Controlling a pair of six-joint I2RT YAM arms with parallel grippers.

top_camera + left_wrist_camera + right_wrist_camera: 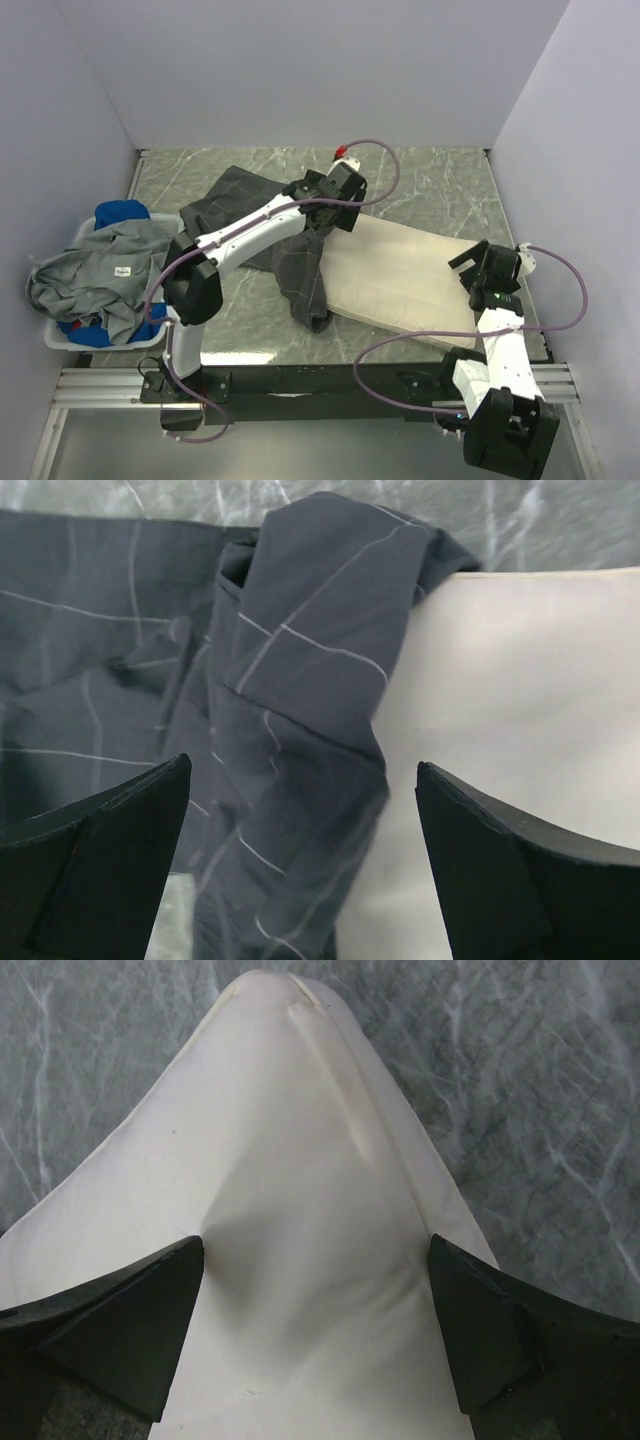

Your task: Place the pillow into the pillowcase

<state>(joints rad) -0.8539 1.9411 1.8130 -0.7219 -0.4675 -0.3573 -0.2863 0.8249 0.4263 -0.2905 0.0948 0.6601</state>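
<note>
Left gripper outstretched, spread above pillowcase, right gripper spread astride pillow corner

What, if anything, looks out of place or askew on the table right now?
The pillowcase is bunched and twisted against the left end of the pillow, with no opening spread. The pillow lies diagonally across the table. At the far left, a grey garment spills over the basket rim.

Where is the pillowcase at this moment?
The pillowcase lies crumpled left of centre in the top view, overlapping the pillow's left end, under the left hand.
</note>
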